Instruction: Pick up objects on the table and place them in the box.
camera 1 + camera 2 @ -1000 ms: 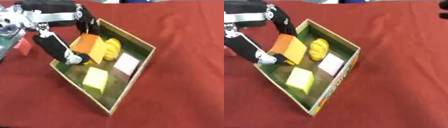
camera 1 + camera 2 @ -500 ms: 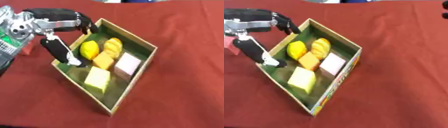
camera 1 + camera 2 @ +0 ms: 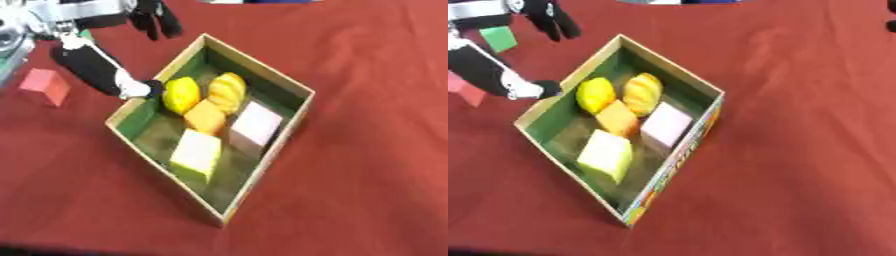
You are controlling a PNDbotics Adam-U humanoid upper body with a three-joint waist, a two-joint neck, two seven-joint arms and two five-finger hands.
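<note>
In the left eye view, an open cardboard box [image 3: 262, 82] with a green inside is seen lying askew on the red-covered table [image 3: 367, 190], toward the middle of it. Five things are held in the box: a yellow lemon-shaped fruit [image 3: 181, 95] and a yellow-orange ribbed fruit [image 3: 227, 93] at its far end, an orange block [image 3: 206, 117] just below them, a pale pink block [image 3: 255, 125] against the right wall, and a pale yellow block [image 3: 197, 152] nearer the near end. The left robot hand [image 3: 154, 20] is seen at the table's far left corner, above and apart from the box, with its dark fingers hanging relaxed and nothing held; its thumb [image 3: 114, 77] reaches down to the box's left rim. A red block [image 3: 45, 86] is seen on the table near the left edge, well outside the box. In the right eye view, a green block [image 3: 498, 38] is shown near the far left corner, beside the arm. A small dark part is seen at the upper right edge; whether it is the right robot hand cannot be told.
</note>
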